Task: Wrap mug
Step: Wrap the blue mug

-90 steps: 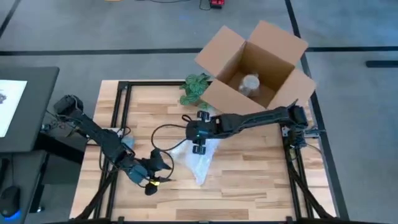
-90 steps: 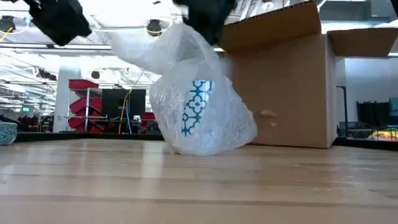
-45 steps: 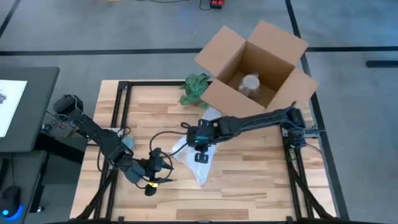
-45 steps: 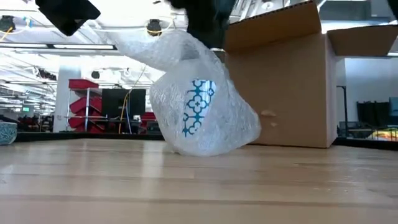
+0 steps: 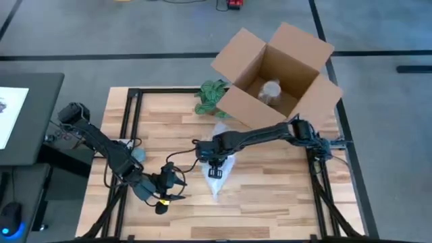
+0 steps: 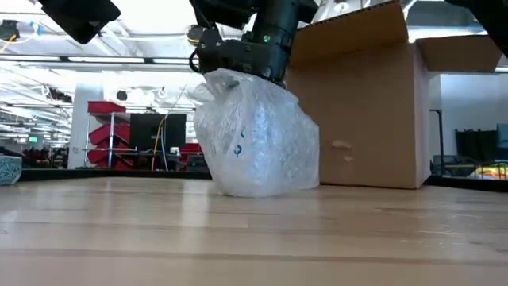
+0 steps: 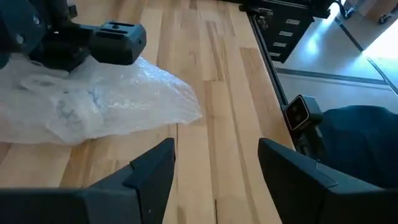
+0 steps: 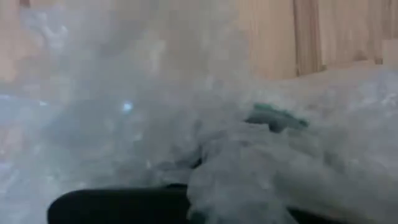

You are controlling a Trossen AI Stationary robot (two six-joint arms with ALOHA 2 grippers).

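**Mug bundled in bubble wrap at mid-bench**

The left pincer (image 5: 169,192) hangs spread near the front. Mid-bench (image 5: 270,196), the mug (image 6: 254,143) is a cloudy, crinkled lump. The right pincer (image 5: 214,160) presses on top; grip unclear. A cardboard box (image 5: 277,67) stands behind.

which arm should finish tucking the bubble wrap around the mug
Probably the right. The right gripper sits directly on the bubble-wrapped mug, while the left gripper hangs open, off to the side.

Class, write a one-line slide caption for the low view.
Right gripper presses down on the bubble-wrapped mug beside the cardboard box.
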